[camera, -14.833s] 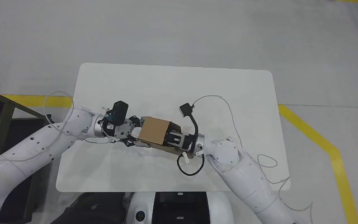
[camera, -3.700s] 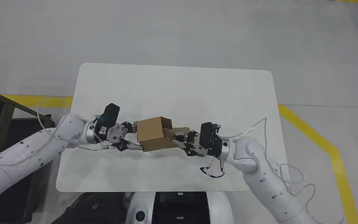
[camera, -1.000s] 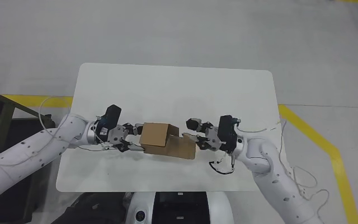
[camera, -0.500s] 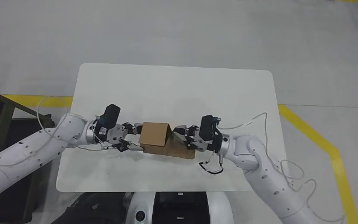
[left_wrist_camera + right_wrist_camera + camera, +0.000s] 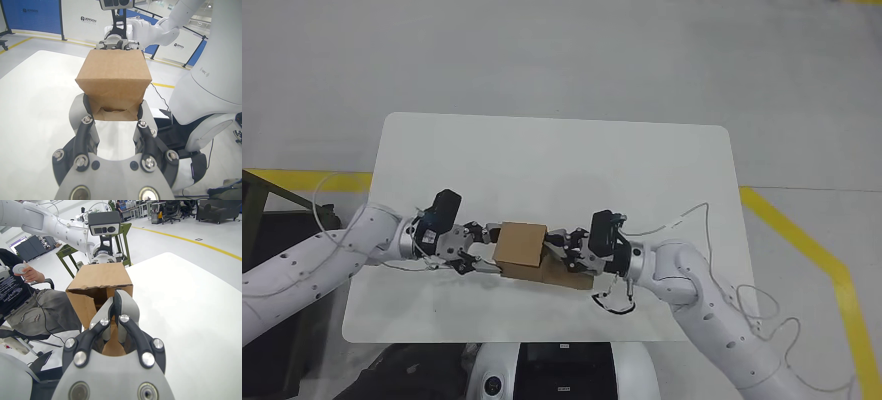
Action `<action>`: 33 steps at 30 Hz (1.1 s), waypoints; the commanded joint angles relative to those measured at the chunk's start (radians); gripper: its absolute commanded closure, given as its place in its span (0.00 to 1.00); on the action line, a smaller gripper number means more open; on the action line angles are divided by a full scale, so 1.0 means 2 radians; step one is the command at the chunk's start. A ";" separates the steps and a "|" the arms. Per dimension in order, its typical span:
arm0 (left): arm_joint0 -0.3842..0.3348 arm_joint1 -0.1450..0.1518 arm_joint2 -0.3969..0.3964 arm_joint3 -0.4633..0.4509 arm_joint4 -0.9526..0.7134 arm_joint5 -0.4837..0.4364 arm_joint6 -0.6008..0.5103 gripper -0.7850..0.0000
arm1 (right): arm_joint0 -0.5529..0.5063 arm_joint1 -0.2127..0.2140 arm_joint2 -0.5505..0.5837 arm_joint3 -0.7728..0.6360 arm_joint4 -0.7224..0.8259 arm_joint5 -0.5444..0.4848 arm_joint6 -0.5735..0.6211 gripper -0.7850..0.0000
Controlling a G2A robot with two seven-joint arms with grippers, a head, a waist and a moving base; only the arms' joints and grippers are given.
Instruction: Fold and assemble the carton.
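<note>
The carton (image 5: 520, 243) is near the table's (image 5: 542, 150) front edge, a little left of its middle, held between the two grippers, which face each other along that edge. Its underside is clear of the table.

The left gripper (image 5: 480, 252) is clamped on the carton's left end: in the left wrist view its fingers (image 5: 140, 113) press on either side of the folded-in end of the carton (image 5: 113, 75), the left gripper (image 5: 113, 108) being level and in line with the box. The left arm comes in low over the front left corner, forearm pointing right.

The right gripper (image 5: 564, 250) stands at the carton's open right end and blocks most of the opening. In the right wrist view its fingers (image 5: 124, 302) are pressed together, the right gripper's (image 5: 115, 296) tips at the mouth of the carton (image 5: 102, 275). One side flap (image 5: 81, 306) hangs half closed; a bottom flap (image 5: 572, 278) lies out flat under the wrist. The right arm enters over the front right corner, elbow bent, wrist pointing left.

A loose cable (image 5: 682, 215) loops over the table from the right arm. An olive frame (image 5: 257, 190) stands off the left edge, and a yellow floor line (image 5: 802, 240) runs past the right edge.
</note>
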 commanded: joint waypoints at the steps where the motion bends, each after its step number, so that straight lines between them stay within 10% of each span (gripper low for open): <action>1: 0.000 -0.001 0.000 0.000 0.001 0.000 0.000 1.00 | 0.001 0.000 -0.001 0.003 0.001 0.000 -0.002 1.00; 15: -0.006 -0.002 0.000 0.027 -0.023 0.000 0.000 1.00 | -0.043 0.013 0.060 -0.016 0.030 0.009 -0.033 0.68; 23: -0.005 0.008 -0.013 0.027 -0.036 0.000 0.000 1.00 | -0.069 0.023 0.096 -0.030 0.207 0.080 0.090 0.00; 33: 0.012 0.021 -0.047 0.025 -0.045 0.000 0.000 1.00 | -0.074 0.033 0.115 -0.028 0.436 0.175 0.245 0.00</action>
